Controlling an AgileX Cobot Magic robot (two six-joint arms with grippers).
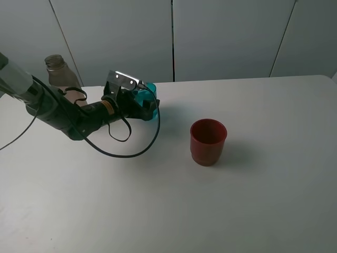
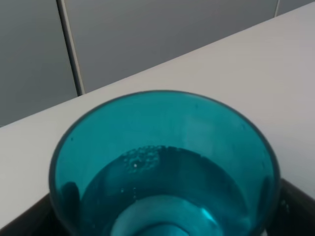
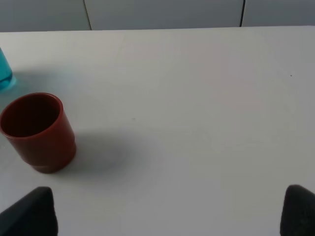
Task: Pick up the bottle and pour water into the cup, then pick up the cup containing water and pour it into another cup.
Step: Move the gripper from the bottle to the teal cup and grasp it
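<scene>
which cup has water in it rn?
The teal cup in the left end effector: water with bubbles shows inside. The red cup looks empty.

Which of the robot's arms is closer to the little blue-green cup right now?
Left. The left gripper sits right at the teal cup, a finger on each side. The right gripper is well away, beyond the red cup.

I see the cup [image 2: 162, 147] translucent teal, another cup [image 1: 208, 141] dark red, the bottle [image 1: 59, 74] clear brownish, table [image 1: 263, 211] plain white, wall [image 1: 226, 37] grey
</scene>
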